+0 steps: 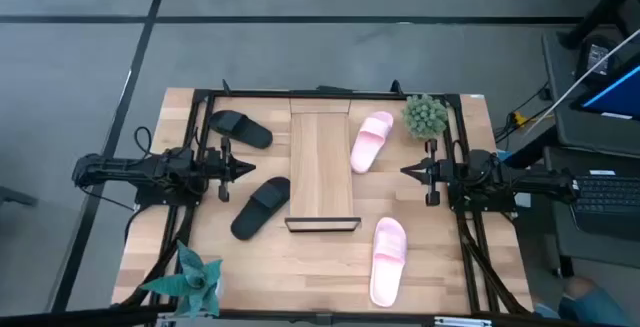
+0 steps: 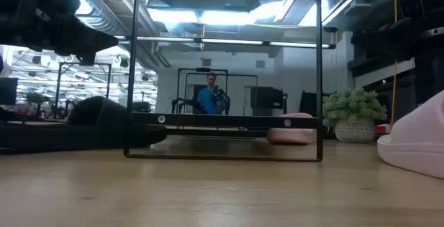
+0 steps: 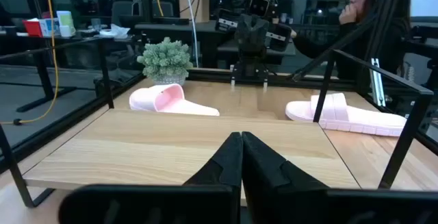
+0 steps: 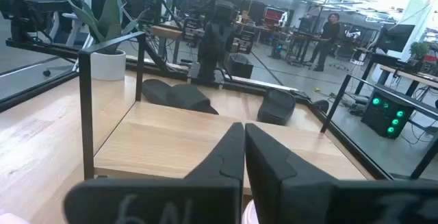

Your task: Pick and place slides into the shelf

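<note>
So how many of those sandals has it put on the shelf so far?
None yet. The shelf is bare. Both black slides lie to its left, both pink slides to its right, all on the table. The left gripper and right gripper wait shut, holding nothing. All four remain.

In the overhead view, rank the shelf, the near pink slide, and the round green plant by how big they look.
1. The shelf, clearly the largest.
2. The near pink slide, long but narrow.
3. The round green plant, the smallest.

The camera looks straight down, so nearness hardly skews this order.
</note>
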